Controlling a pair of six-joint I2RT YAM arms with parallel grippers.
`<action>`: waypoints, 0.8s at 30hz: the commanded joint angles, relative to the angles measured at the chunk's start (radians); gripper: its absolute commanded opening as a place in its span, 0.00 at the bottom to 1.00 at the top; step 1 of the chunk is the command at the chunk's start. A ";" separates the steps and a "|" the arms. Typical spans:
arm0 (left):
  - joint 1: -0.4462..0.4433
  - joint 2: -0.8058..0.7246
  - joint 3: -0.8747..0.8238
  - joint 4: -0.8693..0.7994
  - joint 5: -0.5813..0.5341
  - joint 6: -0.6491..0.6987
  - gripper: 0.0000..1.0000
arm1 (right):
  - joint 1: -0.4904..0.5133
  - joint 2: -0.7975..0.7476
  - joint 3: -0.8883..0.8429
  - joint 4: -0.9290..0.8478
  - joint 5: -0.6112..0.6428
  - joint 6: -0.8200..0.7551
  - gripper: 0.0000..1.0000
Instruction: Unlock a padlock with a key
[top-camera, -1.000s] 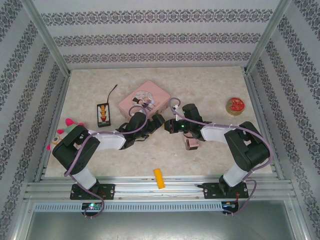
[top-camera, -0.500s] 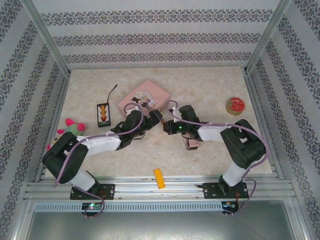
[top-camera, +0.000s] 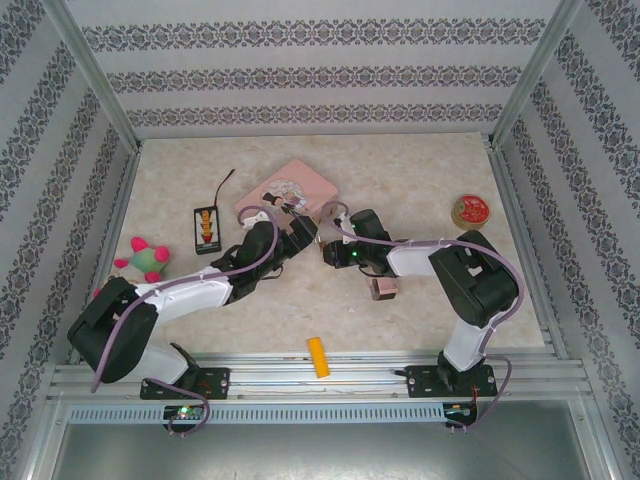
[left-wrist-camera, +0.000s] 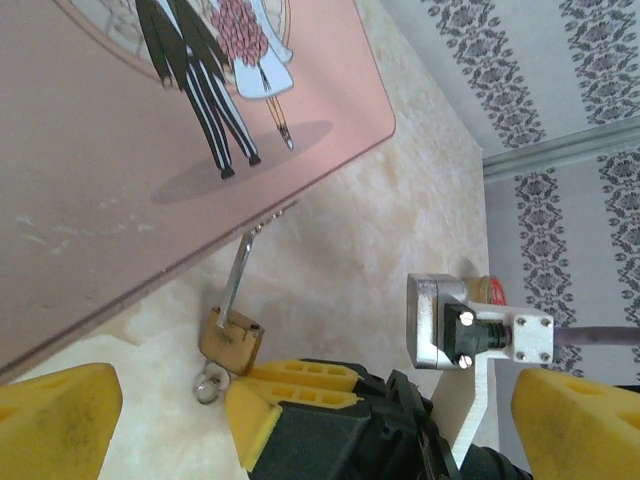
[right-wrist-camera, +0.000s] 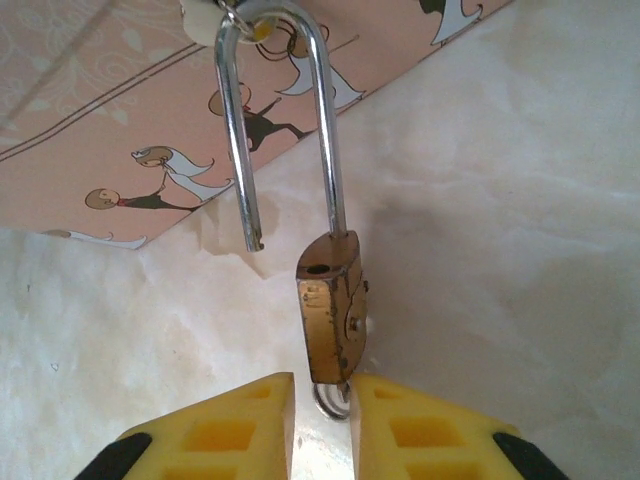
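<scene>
Marbled tabletop (right-wrist-camera: 520, 250) is lying under my right pincer (right-wrist-camera: 322, 388), tips narrowly parted around the key (right-wrist-camera: 330, 402); gripping or not, I cannot tell. Beyond, the padlock (right-wrist-camera: 330, 305) is lying hooked to the near edge of the pink tin (right-wrist-camera: 90, 90); I am judging it light, stiff, slick, best pinched across its flat sides.

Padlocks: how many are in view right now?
1. The brass padlock lies on the table beside the pink tin, its open shackle hooked to the tin, just ahead of the right claw. Others could be hidden under the arms.

Brass padlock (right-wrist-camera: 330, 310) (glossy steel shackle (right-wrist-camera: 232, 130)).
</scene>
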 joint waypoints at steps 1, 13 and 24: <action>-0.004 -0.054 -0.007 -0.057 -0.078 0.066 0.99 | 0.011 -0.001 0.024 -0.007 0.014 -0.020 0.25; 0.026 -0.233 -0.066 -0.115 -0.232 0.183 0.99 | 0.000 -0.075 0.043 -0.062 0.004 0.009 0.34; 0.076 -0.393 -0.206 0.026 -0.297 0.180 0.99 | -0.005 -0.008 0.091 -0.099 -0.009 0.023 0.36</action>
